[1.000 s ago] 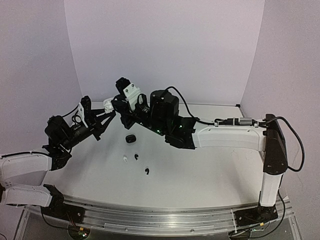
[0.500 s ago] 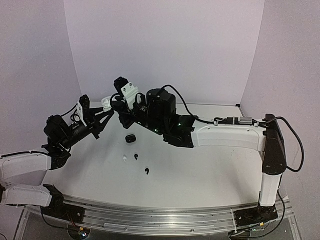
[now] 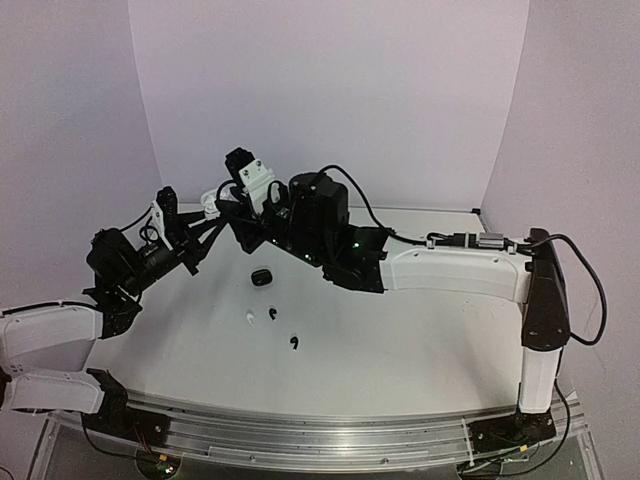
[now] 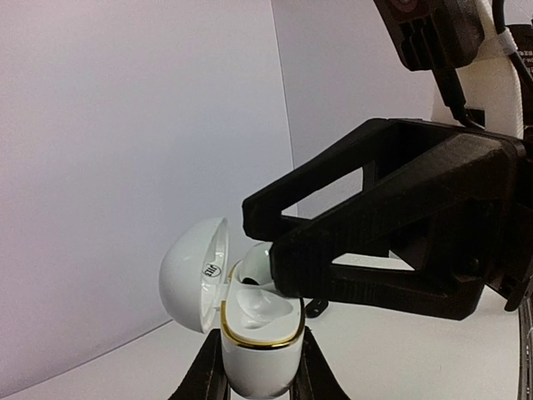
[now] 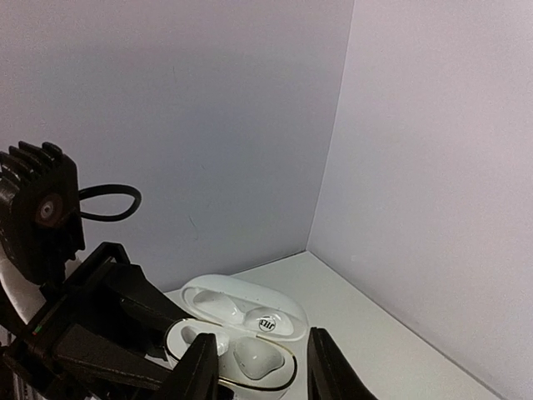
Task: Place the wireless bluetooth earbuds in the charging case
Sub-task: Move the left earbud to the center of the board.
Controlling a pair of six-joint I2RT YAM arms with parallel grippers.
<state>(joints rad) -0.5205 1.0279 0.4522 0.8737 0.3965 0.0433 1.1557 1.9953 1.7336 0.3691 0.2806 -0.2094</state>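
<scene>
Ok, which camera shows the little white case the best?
The right wrist view: it looks down into the open white case, showing lid and both wells. The left wrist view shows it side-on, partly behind black jaws. The top view shows only a tiny white speck.

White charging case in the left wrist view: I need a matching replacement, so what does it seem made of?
White case: glossy moulded plastic, probably, given its smooth shell and soft highlights. Its gold rim: shiny band, metallic paint or plating, cannot tell.
</scene>
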